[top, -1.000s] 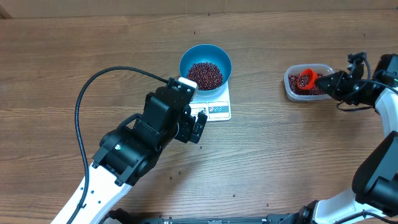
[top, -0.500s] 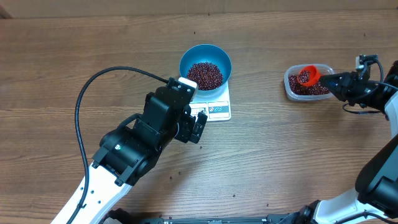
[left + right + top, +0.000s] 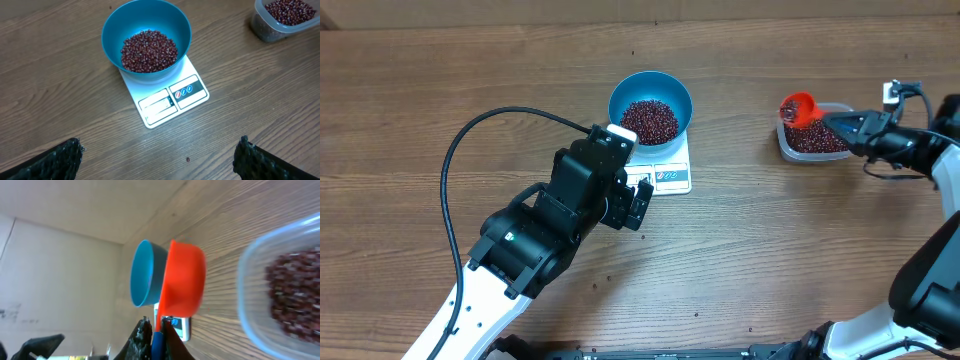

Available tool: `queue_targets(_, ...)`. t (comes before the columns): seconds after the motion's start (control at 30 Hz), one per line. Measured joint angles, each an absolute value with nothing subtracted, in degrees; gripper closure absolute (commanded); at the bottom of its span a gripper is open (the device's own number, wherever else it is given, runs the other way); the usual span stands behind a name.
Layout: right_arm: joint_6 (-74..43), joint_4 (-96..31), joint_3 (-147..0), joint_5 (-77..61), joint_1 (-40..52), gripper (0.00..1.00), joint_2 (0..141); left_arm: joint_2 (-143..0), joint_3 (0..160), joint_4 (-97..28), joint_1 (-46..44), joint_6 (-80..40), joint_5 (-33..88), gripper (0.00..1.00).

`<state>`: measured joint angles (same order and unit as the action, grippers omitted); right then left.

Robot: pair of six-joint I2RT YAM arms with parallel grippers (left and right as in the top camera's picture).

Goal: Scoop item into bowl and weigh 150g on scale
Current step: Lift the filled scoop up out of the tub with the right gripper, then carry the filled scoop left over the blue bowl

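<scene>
The blue bowl (image 3: 620,92) stands on the back part of the white scale (image 3: 670,178), near the middle of the wooden surface (image 3: 470,60). In the bowl lies a heap of small dark red beans (image 3: 650,120) that covers its bottom. The front strip of the scale, with the display and the blue-marked buttons, is free and faces the left arm. What the display reads is too small to tell.

The left jaws (image 3: 640,205) hang just in front of the scale and touch nothing. In the left wrist view the two fingers stand wide apart at the lower corners, with the bowl (image 3: 115,30), its beans (image 3: 149,50) and the scale (image 3: 172,97) between them and further ahead. A black cable (image 3: 470,140) makes a loop from this arm over the surface.

To the right, well apart from the scale, stands a clear plastic tub (image 3: 785,148) with more beans (image 3: 820,142) in it. The right jaws (image 3: 834,121) are clamped on the handle of a red scoop (image 3: 798,108). From above, the cup of the scoop is over the upper left corner of the tub, on the side toward the bowl. In the right wrist view the scoop (image 3: 185,285) is seen from its outer side, so I cannot tell whether it carries beans.
</scene>
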<state>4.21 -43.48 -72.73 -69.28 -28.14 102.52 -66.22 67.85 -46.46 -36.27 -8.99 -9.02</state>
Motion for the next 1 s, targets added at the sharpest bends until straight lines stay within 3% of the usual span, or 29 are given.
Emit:
queue_targets(0.7, -16.05, -24.95, -72.62, -68.95, -9.87, 0.93, 102.61, -66.22, 67.85, -46.48, -36.27, -8.99, -9.02, 0.00)
queue_targets(1.0, -19.29, -17.39, -72.62, -66.32, -2.96, 0.90, 102.63, -66.22, 67.85, -46.48, -36.27, -8.99, -8.99, 0.00)
